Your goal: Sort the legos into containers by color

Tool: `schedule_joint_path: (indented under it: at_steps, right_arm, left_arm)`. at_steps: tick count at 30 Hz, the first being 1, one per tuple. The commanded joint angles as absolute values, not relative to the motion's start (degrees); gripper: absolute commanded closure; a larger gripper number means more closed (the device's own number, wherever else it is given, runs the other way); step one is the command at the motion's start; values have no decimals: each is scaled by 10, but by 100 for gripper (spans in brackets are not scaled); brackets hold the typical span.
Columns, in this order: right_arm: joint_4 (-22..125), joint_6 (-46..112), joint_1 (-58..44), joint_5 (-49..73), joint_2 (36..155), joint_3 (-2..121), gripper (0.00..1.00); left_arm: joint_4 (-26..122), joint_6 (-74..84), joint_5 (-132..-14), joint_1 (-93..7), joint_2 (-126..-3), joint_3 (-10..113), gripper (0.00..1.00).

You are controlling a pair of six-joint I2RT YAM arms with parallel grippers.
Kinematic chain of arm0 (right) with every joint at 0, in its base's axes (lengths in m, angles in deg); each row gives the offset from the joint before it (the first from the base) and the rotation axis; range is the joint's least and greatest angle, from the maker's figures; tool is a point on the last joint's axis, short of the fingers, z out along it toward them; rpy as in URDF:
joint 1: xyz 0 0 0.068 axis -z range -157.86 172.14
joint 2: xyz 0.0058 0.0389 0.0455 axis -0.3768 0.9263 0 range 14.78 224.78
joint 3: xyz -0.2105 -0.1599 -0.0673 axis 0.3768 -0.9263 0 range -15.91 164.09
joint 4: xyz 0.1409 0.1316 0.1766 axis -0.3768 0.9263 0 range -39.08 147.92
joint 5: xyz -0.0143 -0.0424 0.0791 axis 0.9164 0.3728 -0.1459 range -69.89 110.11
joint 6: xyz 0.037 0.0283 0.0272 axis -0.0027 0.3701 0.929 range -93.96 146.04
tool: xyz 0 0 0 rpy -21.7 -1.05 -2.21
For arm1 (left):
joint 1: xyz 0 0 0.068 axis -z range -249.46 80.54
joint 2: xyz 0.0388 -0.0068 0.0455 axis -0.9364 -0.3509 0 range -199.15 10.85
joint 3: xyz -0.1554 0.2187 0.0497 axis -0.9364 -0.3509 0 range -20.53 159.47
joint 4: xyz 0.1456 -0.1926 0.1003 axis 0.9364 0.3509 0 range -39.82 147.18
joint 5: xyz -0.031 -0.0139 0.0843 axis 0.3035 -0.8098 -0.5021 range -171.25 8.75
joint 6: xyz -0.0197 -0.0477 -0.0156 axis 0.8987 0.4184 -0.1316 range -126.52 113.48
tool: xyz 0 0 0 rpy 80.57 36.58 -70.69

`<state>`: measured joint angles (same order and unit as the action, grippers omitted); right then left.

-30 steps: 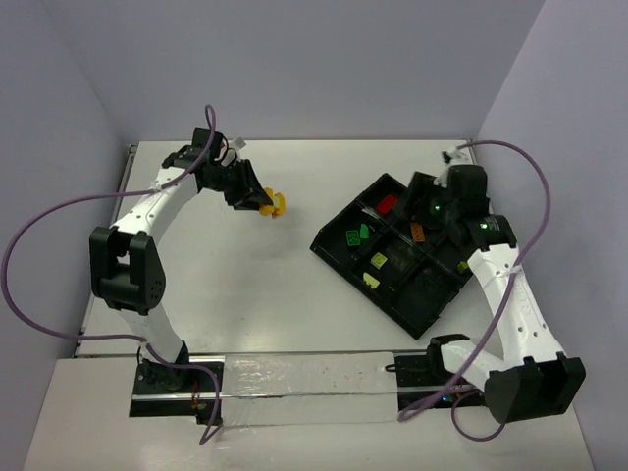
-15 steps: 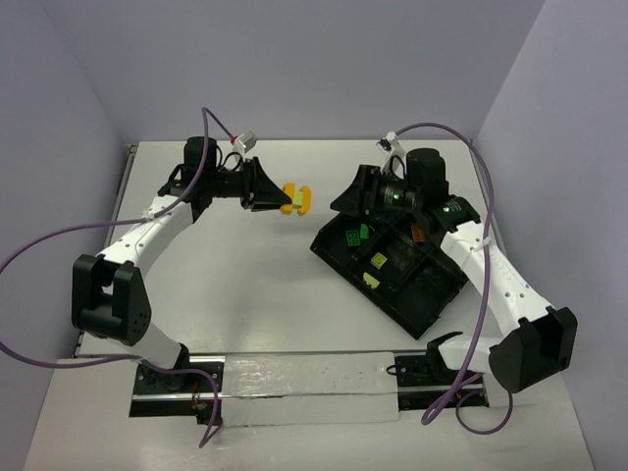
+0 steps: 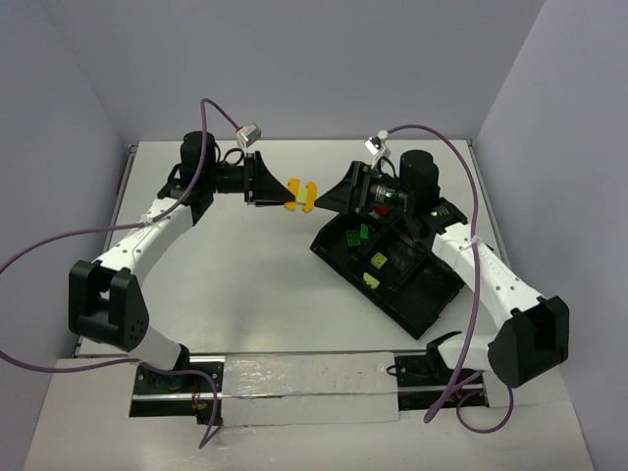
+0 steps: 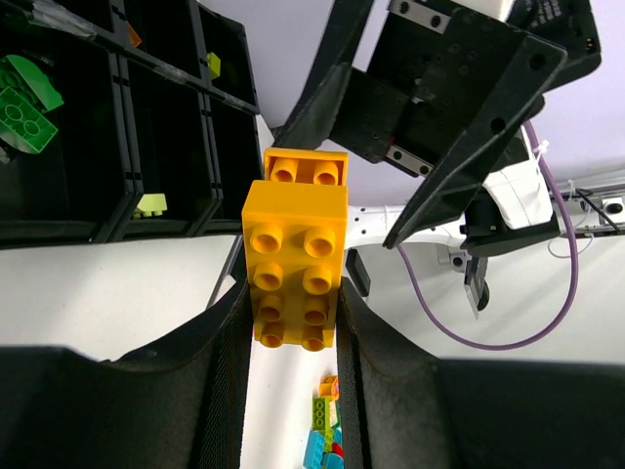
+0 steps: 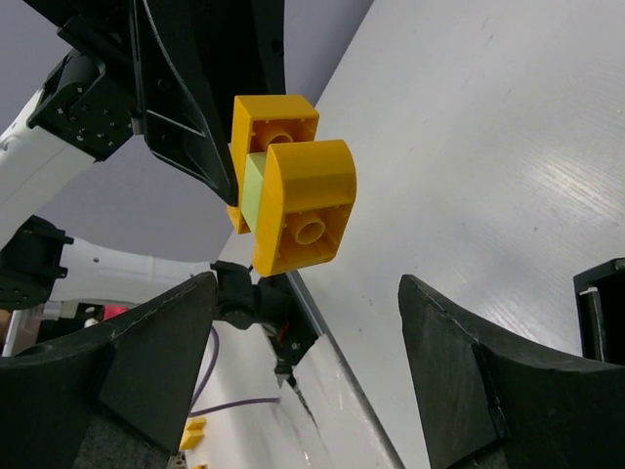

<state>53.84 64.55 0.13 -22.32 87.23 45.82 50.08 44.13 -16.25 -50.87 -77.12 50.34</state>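
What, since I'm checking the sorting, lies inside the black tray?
The tray shows green bricks in one compartment and two pale yellow-green bricks beside them. The right arm covers its far compartments, so their contents are hidden.

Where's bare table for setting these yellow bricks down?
Bare table between the left arm and the tray. Crowded beside the tray's far corner: left end effector holding yellow bricks, right end effector open close by.

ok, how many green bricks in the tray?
2, side by side in the tray's left corner compartment: one green brick, the other. The right gripper covers the far end; more may be hidden.
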Motion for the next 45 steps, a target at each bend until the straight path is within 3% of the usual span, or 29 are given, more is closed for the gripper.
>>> schedule_joint_path:
  at_steps: [1, 7, 16, 20, 22, 26, 40, 45]
  right_arm:
    - [476, 674, -9, -242, 885, 455, 17]
    - [451, 690, -16, -252, 905, 457, 18]
    - [318, 773, -18, -307, 930, 420, 43]
    - [269, 801, -17, -316, 929, 401, 59]
    - [243, 816, -17, -313, 923, 387, 77]
    - [178, 851, -17, -313, 914, 359, 99]
    - [154, 863, -6, -301, 870, 274, 100]
    - [263, 807, 0, -276, 831, 277, 100]
  left_arm:
    - [474, 439, -138, -507, -746, 508, 100]
    - [476, 434, -130, -507, -746, 508, 100]
    - [473, 435, -133, -507, -730, 490, 100]
    - [475, 435, -135, -507, -727, 488, 100]
    - [477, 432, -134, -507, -725, 489, 100]
    - [471, 435, -128, -507, -724, 486, 100]
    - [491, 419, -113, -508, -716, 492, 100]
    - [498, 413, -120, -514, -711, 491, 100]
